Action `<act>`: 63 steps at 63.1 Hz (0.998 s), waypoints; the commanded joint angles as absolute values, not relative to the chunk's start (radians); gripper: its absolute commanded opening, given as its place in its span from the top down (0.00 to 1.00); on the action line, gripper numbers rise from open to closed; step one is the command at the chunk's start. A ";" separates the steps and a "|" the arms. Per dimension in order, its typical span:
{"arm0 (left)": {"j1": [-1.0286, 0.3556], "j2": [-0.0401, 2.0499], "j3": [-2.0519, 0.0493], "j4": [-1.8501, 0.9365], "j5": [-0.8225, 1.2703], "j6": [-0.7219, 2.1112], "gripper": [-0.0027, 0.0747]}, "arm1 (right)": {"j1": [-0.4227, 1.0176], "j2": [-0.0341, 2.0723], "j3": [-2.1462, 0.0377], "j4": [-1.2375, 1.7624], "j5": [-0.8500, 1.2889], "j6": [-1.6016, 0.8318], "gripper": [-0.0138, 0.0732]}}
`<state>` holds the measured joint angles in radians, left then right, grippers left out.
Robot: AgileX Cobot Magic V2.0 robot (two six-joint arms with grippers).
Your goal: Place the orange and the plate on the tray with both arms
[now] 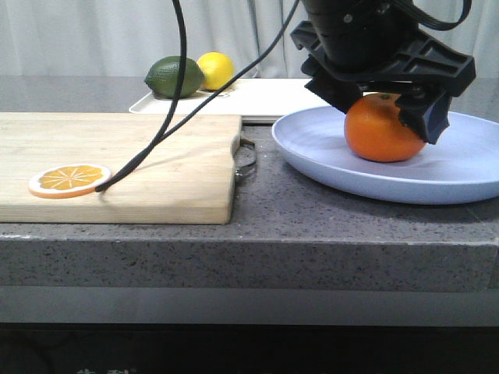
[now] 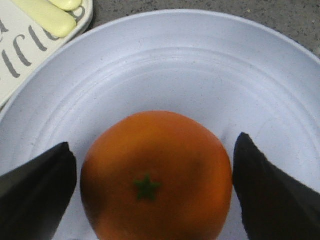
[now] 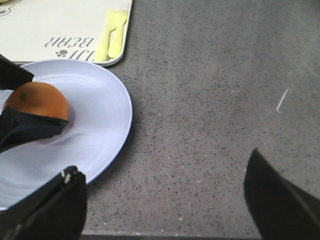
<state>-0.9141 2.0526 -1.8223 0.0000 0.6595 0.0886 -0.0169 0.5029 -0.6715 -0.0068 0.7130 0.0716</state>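
The orange (image 1: 382,128) sits in the lavender-blue plate (image 1: 327,156) on the right of the counter. My left gripper (image 1: 390,117) is lowered over it. In the left wrist view the gripper (image 2: 154,145) is open, its black fingers (image 2: 35,190) flanking the orange (image 2: 155,175) with narrow gaps, over the plate (image 2: 175,60). The cream-white tray (image 1: 265,97) lies behind the plate. My right gripper (image 3: 164,162) is open and empty over bare counter beside the plate's rim (image 3: 95,125). That view also shows the orange (image 3: 37,102) and the tray (image 3: 60,25).
A wooden cutting board (image 1: 117,164) with a metal handle lies at the left and carries an orange slice (image 1: 70,181). An avocado (image 1: 175,76) and a lemon (image 1: 216,70) sit on the tray's far left. Yellow cutlery (image 3: 112,35) lies on the tray. A black cable (image 1: 168,125) crosses the board.
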 commanded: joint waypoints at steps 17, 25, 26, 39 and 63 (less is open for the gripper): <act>-0.922 1.907 -1.857 -0.041 0.637 0.081 0.16 | -0.022 0.515 -0.700 -0.019 0.640 0.071 0.10; -0.922 1.819 -1.857 -0.053 0.637 0.079 0.16 | -0.022 0.515 -0.700 -0.019 0.642 0.071 0.10; -0.922 1.802 -1.857 -0.053 0.635 0.076 0.16 | -0.022 0.515 -0.700 -0.019 0.642 0.071 0.10; -0.920 1.654 -1.795 -0.053 0.637 0.074 0.16 | -0.022 0.515 -0.700 -0.019 0.641 0.071 0.10; -0.907 1.280 -1.359 -0.044 0.569 0.060 0.16 | -0.022 0.515 -0.700 -0.019 0.648 0.071 0.10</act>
<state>-0.9141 1.3931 -1.4082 -0.0417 0.6547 0.0743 -0.0169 0.5029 -0.6715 -0.0068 0.7130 0.0716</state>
